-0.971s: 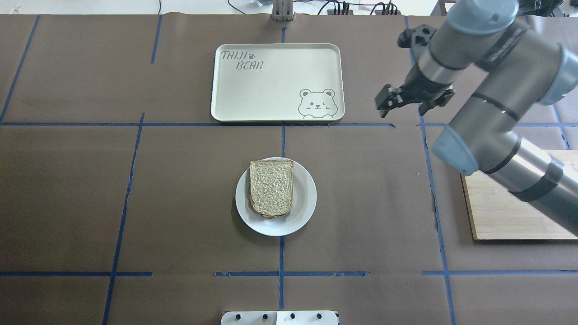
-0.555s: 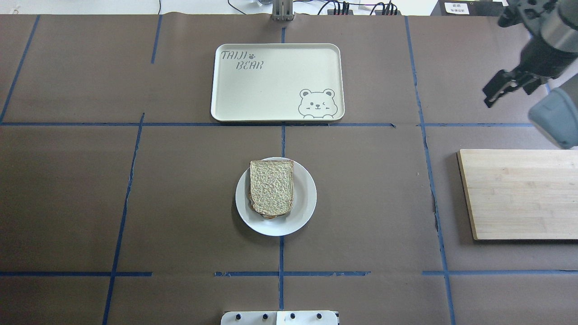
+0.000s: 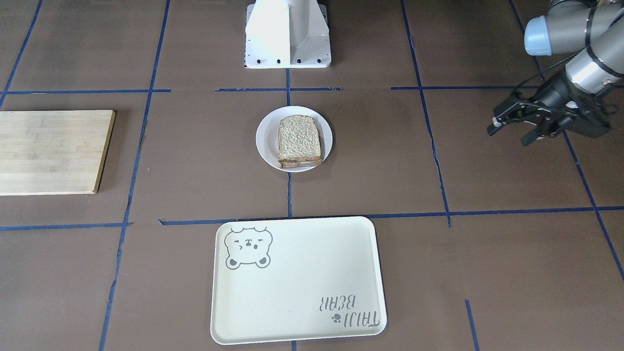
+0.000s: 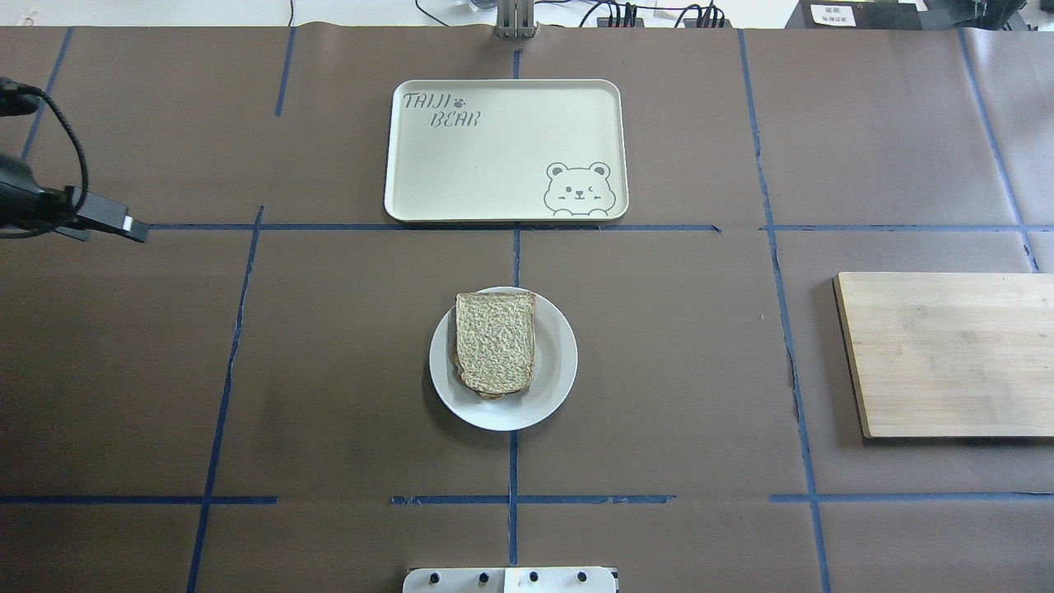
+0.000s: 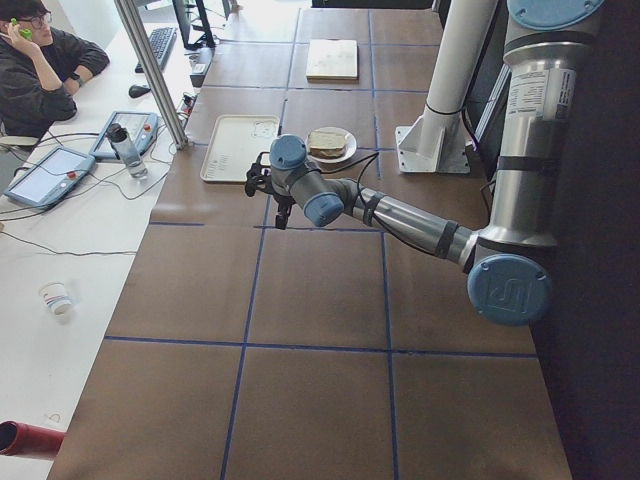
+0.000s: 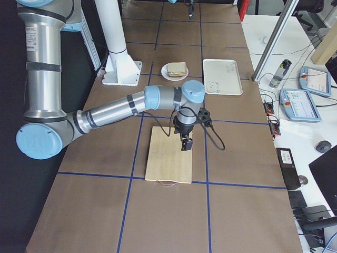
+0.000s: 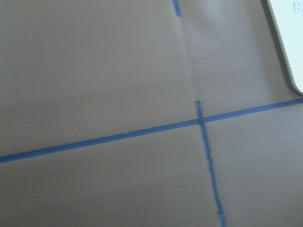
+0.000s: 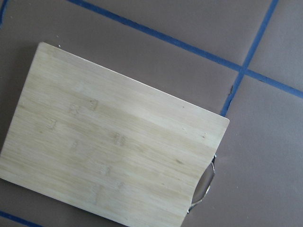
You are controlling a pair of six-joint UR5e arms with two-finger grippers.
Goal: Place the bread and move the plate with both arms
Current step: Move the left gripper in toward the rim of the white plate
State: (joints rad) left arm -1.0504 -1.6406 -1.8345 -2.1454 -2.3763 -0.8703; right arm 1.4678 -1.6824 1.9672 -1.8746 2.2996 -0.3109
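The bread is a speckled slice that lies on top of other sandwich layers on the round white plate at the table's middle; both also show in the front view, bread and plate. My left gripper hovers open and empty far out to the plate's left, just inside the overhead view's left edge. My right gripper shows only in the right side view, above the wooden board, far from the plate; it is open.
A cream bear tray lies beyond the plate. A wooden cutting board with a metal handle lies at the right. Blue tape lines cross the brown table cover. The white pedestal stands at the robot's side.
The right arm has swung out of the overhead view to the right. The left gripper has come in at the left edge. Bread and plate have not moved.
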